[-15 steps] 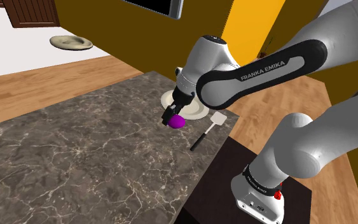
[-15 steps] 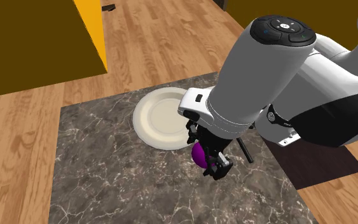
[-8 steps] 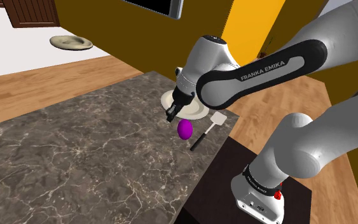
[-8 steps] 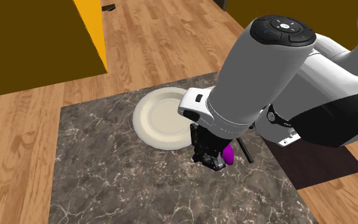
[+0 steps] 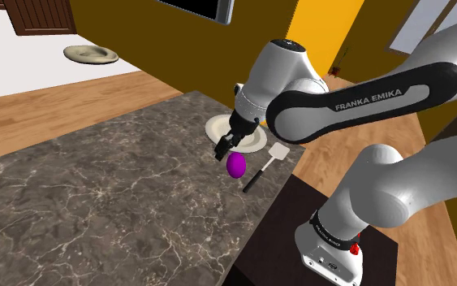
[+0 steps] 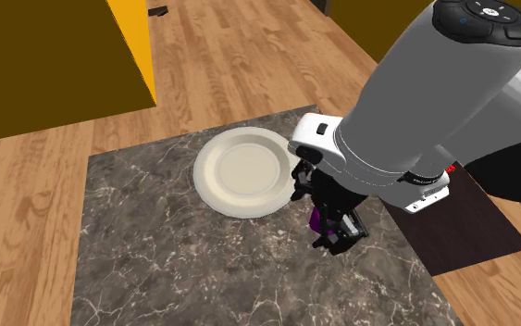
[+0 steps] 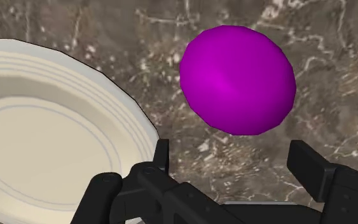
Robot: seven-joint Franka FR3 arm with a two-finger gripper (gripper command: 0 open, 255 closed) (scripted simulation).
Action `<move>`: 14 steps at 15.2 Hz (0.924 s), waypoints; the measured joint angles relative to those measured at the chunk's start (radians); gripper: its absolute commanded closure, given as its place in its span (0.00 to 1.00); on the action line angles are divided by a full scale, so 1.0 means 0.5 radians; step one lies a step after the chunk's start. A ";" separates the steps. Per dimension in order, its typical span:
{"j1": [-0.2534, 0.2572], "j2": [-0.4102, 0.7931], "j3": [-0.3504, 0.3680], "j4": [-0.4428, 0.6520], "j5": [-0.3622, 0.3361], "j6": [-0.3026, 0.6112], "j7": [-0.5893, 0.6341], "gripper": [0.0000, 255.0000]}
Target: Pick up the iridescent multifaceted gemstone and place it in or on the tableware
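the gemstone [image 7: 238,79], drawn as a smooth purple egg-like shape, lies on the dark marbled countertop [image 5: 97,187], free of the gripper. it sits just beside the cream plate [image 6: 242,171]; in the wrist view a narrow strip of bare counter shows between its side and the plate's rim. in the shoulder view it lies between the plate and a spatula [image 5: 277,153] with a white head and black handle, near the counter edge that faces the stand [image 5: 275,227]. the black gripper [image 5: 225,149] hangs close above the gemstone, its two fingers spread wide and clasping nothing. in the wrist view the gemstone lies beyond the fingertips, not between them. the white arm arches over from the dark stand, and wooden floor shows past the counter.
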 measured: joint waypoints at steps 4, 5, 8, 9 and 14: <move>0.026 -0.298 0.125 -0.047 0.004 -0.268 0.239 0.00; 0.024 -0.296 0.135 -0.059 0.004 -0.257 0.253 0.00; 0.012 -0.247 0.152 -0.094 0.003 -0.176 0.264 0.00; 0.003 -0.212 0.158 -0.103 0.001 -0.133 0.265 0.00; -0.008 -0.144 0.177 -0.137 0.001 -0.029 0.273 0.00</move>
